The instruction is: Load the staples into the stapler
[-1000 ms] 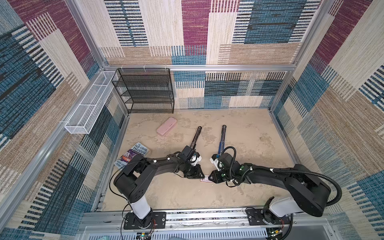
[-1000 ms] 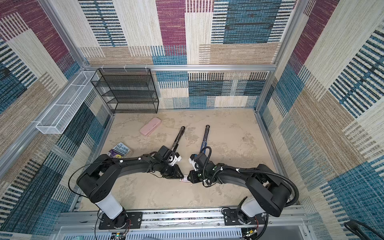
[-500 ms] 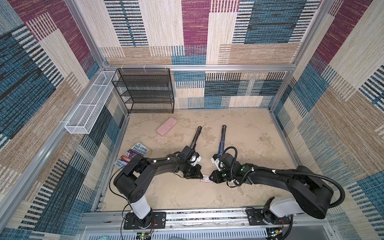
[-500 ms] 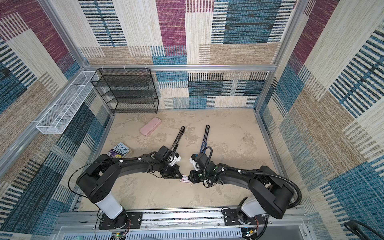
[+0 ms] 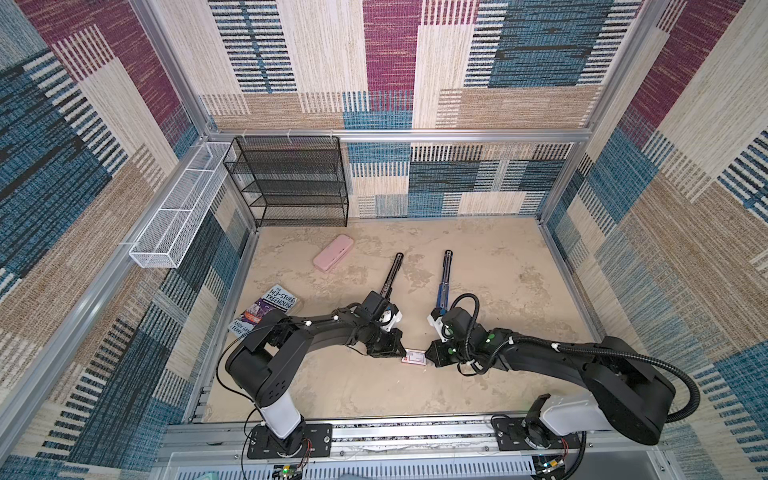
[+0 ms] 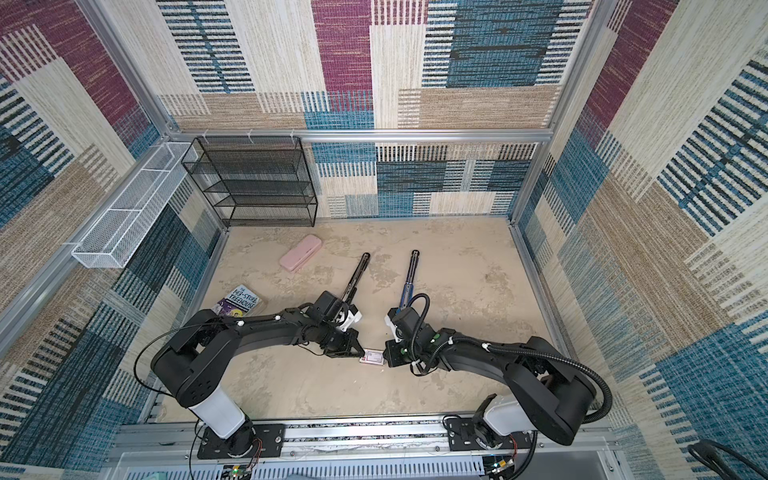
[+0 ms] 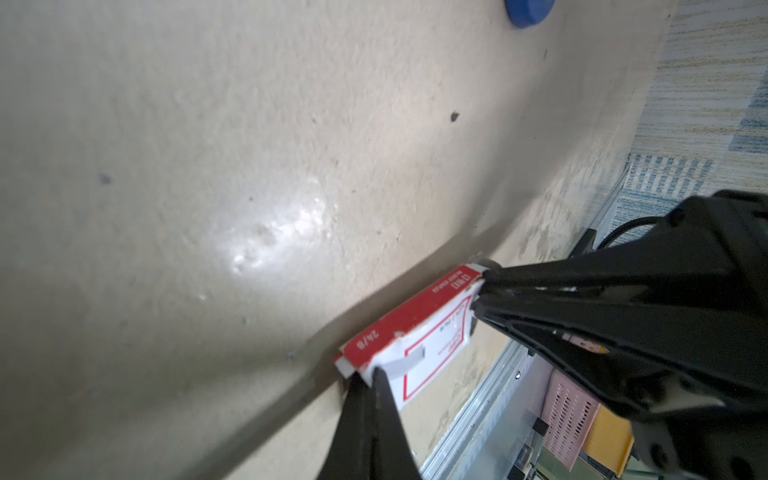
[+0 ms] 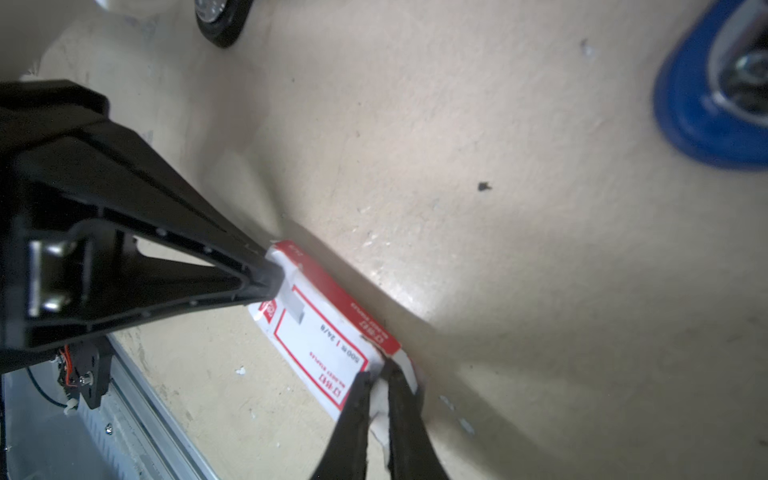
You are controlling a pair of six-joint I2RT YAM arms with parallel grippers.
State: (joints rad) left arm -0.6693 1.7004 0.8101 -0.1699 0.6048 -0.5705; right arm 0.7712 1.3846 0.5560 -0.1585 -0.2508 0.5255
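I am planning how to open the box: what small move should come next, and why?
Probably the right gripper should close gently on the flap while the left gripper holds firm. The staple box lies on the table, the left gripper is shut on one end and the right is part open at a white flap at the opposite end, so a grip and a short pull may open it.

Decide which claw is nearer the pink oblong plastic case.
Left. The left claw grips the small white-and-red cardboard box on the end facing the pink oblong plastic case; the right claw is part open at the opposite end, farther away.
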